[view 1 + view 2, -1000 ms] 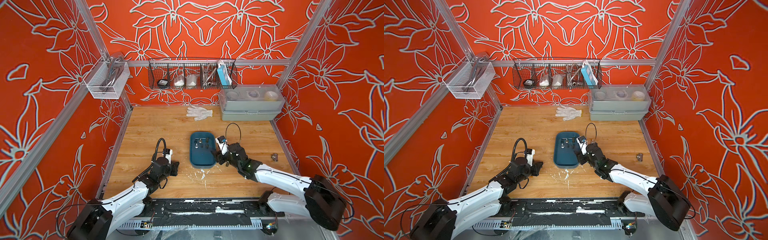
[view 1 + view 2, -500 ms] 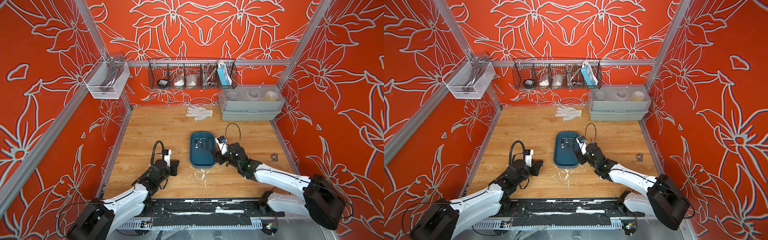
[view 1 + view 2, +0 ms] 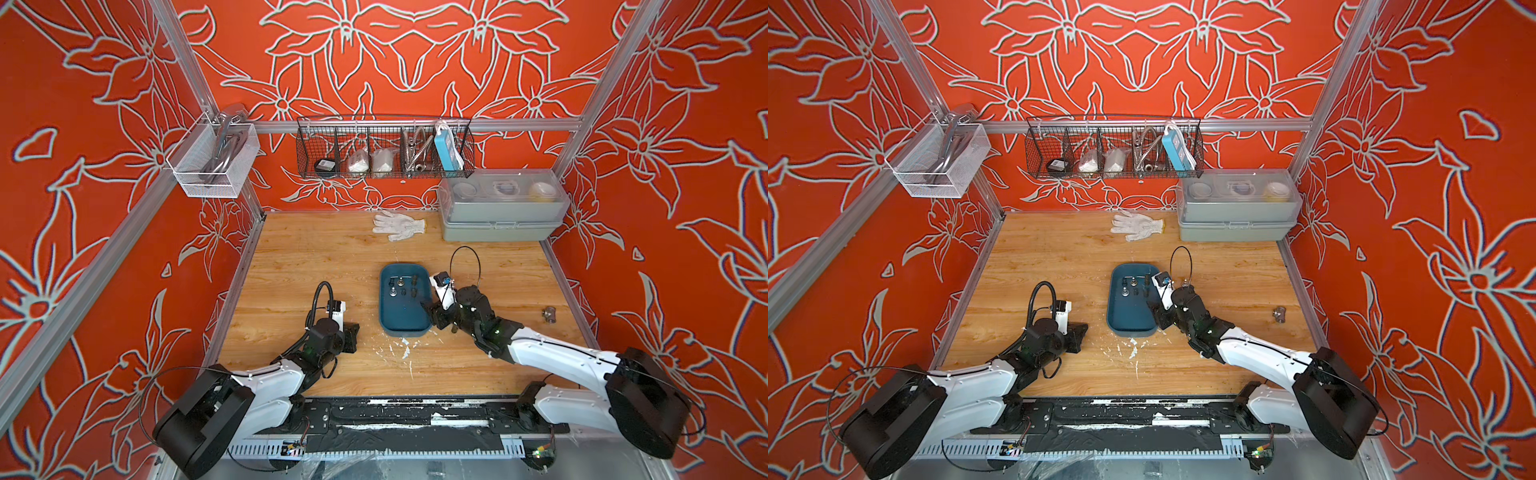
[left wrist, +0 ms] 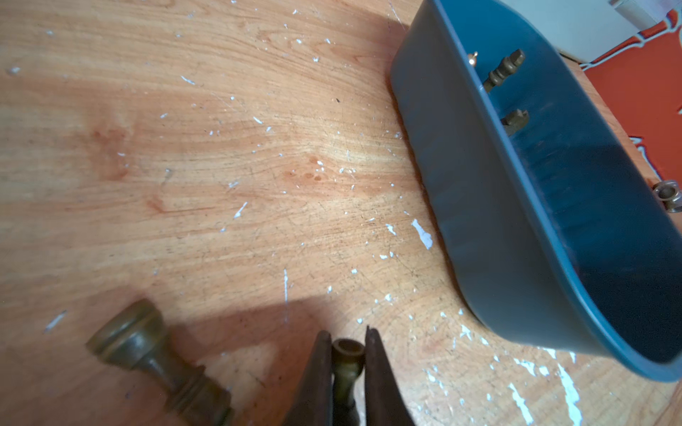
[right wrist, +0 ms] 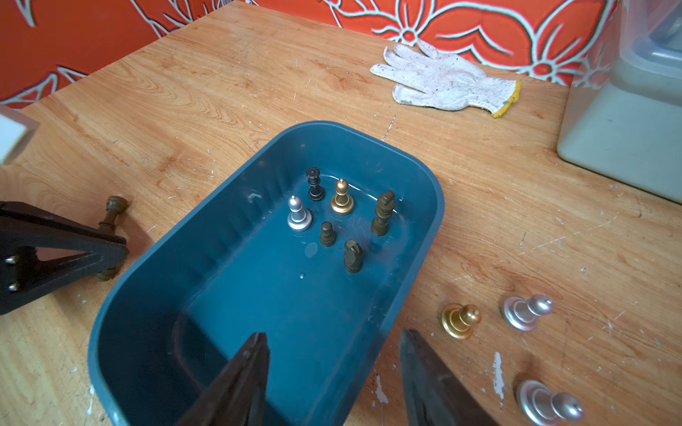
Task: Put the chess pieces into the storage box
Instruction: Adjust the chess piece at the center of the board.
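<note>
Left arm [image 3: 266,376] low and stretched forward, elbow near the base. The left gripper [image 4: 347,340] sits close to tabletop level, jaws nearly closed, pinching an olive chess piece [image 4: 347,350] by its stem. Right arm [image 3: 552,357] reaches forward and inward, wrist tilted down; right gripper [image 5: 332,341] has its jaws parted wide, gripping nothing.

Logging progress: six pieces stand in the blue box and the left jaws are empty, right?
No: the left jaws are shut on an olive piece, seen in the left wrist view. Six pieces do stand in the blue box.
</note>
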`<state>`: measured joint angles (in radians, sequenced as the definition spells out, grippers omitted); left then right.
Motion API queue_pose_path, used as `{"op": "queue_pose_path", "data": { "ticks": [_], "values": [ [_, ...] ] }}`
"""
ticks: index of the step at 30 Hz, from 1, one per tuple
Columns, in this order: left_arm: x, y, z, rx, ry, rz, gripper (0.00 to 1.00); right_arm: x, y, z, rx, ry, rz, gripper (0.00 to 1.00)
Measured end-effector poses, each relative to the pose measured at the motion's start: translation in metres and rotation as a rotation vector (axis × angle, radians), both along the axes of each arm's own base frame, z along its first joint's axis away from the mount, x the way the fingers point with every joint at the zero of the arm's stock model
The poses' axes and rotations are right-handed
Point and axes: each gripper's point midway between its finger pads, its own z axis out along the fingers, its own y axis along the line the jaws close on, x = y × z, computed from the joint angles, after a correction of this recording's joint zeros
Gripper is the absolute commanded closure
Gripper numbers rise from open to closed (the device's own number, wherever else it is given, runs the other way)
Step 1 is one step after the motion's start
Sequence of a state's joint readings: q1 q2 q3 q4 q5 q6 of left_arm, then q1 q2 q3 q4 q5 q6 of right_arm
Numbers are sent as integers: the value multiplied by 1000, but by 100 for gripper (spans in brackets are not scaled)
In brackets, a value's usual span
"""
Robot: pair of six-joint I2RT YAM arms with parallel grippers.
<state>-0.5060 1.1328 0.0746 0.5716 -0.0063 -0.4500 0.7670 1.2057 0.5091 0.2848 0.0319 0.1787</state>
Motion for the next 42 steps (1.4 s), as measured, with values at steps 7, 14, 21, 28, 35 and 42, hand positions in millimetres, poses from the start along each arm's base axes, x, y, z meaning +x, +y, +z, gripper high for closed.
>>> {"op": "queue_pose_path", "data": {
  "ticks": [7,14,21,28,35,42],
  "values": [
    [0,-2,8,-11,-37,-7,90,0,0,0,0,0,1,39],
    [-6,3,15,-23,-91,2,89,0,1,0,1,2,4,39],
    [-8,-7,14,-7,-115,-44,92,-1,1,-1,1,4,7,39],
    [-6,-17,21,-7,-166,-78,93,-1,2,-4,-4,13,11,39],
    [-5,-30,15,18,-193,-122,94,-1,2,-4,-4,13,13,39],
    [-2,-39,5,46,-224,-125,95,-1,2,-2,0,9,13,39]
  ]
}}
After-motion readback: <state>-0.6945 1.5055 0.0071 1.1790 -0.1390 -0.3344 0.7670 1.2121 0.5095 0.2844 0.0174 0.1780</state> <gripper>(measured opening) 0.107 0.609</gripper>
